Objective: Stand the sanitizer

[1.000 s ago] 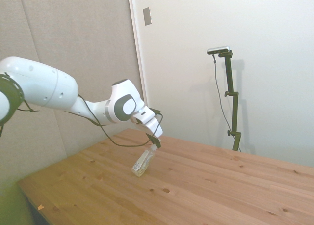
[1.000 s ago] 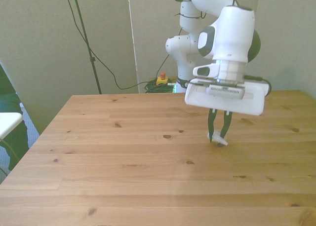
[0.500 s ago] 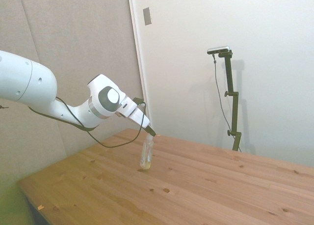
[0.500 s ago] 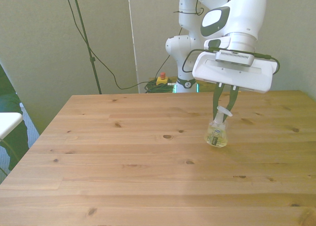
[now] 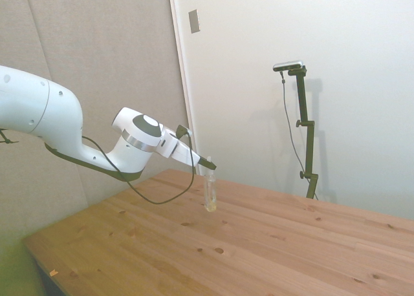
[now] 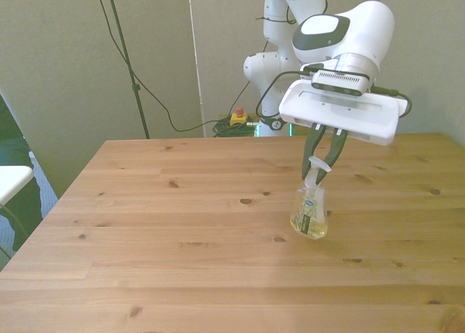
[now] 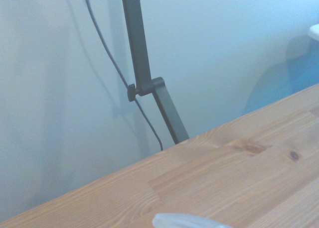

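The sanitizer (image 6: 309,217) hangs upright above the wooden surface (image 6: 182,253), toward the front view's right. The gripper (image 6: 320,169) pinches its white nozzle cap. Its pale label's dark print is unreadable.

sanitizer (image 6: 310,214): small clear bottle, yellowish liquid, pale label, white nozzle cap
pose: upright, held above the wooden table (image 6: 182,238)
place: toward the front view's right

No text is showing clearly enough to read. The sanitizer (image 6: 311,213) is carrying a pale label (image 6: 310,205) with small dark and blue marks, but they are appearing too small and blurred to make out any words or numbers.
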### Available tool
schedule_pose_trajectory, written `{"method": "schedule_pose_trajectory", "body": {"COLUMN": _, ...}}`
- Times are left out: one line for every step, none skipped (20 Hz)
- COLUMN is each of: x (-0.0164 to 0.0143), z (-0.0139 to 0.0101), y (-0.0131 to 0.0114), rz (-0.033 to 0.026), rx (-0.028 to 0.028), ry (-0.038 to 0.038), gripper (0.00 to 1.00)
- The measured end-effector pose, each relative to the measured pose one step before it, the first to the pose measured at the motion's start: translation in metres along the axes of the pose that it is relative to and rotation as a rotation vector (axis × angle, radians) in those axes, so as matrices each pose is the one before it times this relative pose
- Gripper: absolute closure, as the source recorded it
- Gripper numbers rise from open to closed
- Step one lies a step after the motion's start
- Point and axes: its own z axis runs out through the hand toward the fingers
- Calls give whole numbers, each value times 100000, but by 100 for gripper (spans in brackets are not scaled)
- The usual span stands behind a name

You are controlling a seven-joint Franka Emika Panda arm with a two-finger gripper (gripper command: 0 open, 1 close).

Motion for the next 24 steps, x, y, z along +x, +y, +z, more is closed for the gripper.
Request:
{"method": "schedule_pose_trajectory", "body": {"x": -245, "z": 474, "y": 124, "rz": 859, "rx": 490, "ry": 1069, "gripper": 100}}
{"method": "schedule_pose_trajectory", "body": {"x": -213, "z": 430, "y": 166, "rz": 853, "rx": 251, "ry": 816, "gripper": 100}}
{"method": "schedule_pose_trajectory", "body": {"x": -203, "z": 421, "y": 168, "rz": 748, "rx": -14, "ry": 459, "gripper": 100}}
{"method": "schedule_pose_trajectory", "body": {"x": -177, "z": 365, "y": 164, "rz": 561, "rx": -59, "ry": 161, "gripper": 100}}
{"method": "schedule_pose_trajectory", "body": {"x": -156, "z": 326, "y": 197, "rz": 7, "rx": 47, "ry": 438, "gripper": 100}}
{"method": "schedule_pose_trajectory", "body": {"x": -183, "z": 307, "y": 221, "rz": 91, "rx": -267, "ry": 175, "gripper": 100}}
{"method": "schedule_pose_trajectory", "body": {"x": -197, "z": 295, "y": 217, "rz": -65, "rx": -326, "ry": 42, "gripper": 0}}
{"method": "schedule_pose_trajectory", "body": {"x": -204, "z": 224, "y": 166, "rz": -197, "rx": -287, "ry": -225, "gripper": 0}}
{"method": "schedule_pose_trajectory", "body": {"x": -80, "z": 18, "y": -37, "rz": -188, "rx": 286, "ry": -232, "gripper": 0}}
{"method": "schedule_pose_trajectory", "body": {"x": -55, "z": -11, "y": 5, "rz": -62, "rx": 92, "ry": -185, "gripper": 0}}
{"method": "schedule_pose_trajectory", "body": {"x": -45, "z": -24, "y": -2, "rz": -48, "rx": 100, "ry": -164, "gripper": 0}}
{"method": "schedule_pose_trajectory", "body": {"x": -7, "z": -9, "y": -7, "rz": 2, "rx": 58, "ry": -69, "gripper": 0}}
{"method": "schedule_pose_trajectory", "body": {"x": -5, "z": -2, "y": 1, "rz": -5, "rx": 20, "ry": -38, "gripper": 0}}
{"method": "schedule_pose_trajectory", "body": {"x": -14, "z": 0, "y": 10, "rz": -16, "rx": 12, "ry": -61, "gripper": 0}}
{"method": "schedule_pose_trajectory", "body": {"x": -10, "z": -6, "y": -2, "rz": -4, "rx": 47, "ry": -69, "gripper": 0}}
{"method": "schedule_pose_trajectory", "body": {"x": -46, "z": -2, "y": 34, "rz": -55, "rx": 30, "ry": -193, "gripper": 0}}
{"method": "schedule_pose_trajectory", "body": {"x": -113, "z": 30, "y": 135, "rz": -169, "rx": -110, "ry": -341, "gripper": 0}}
{"method": "schedule_pose_trajectory", "body": {"x": -92, "z": 38, "y": 137, "rz": -144, "rx": -161, "ry": -242, "gripper": 0}}
{"method": "schedule_pose_trajectory", "body": {"x": -44, "z": 24, "y": 79, "rz": -54, "rx": -97, "ry": -157, "gripper": 0}}
{"method": "schedule_pose_trajectory", "body": {"x": -10, "z": 8, "y": 25, "rz": 67, "rx": -35, "ry": -115, "gripper": 0}}
{"method": "schedule_pose_trajectory", "body": {"x": 4, "z": -1, "y": -5, "rz": 159, "rx": -34, "ry": -99, "gripper": 0}}
{"method": "schedule_pose_trajectory", "body": {"x": -3, "z": -9, "y": -12, "rz": 206, "rx": -54, "ry": -205, "gripper": 0}}
{"method": "schedule_pose_trajectory", "body": {"x": -19, "z": -25, "y": -19, "rz": 284, "rx": -34, "ry": -396, "gripper": 0}}
{"method": "schedule_pose_trajectory", "body": {"x": -50, "z": -26, "y": 5, "rz": 261, "rx": -148, "ry": -667, "gripper": 0}}
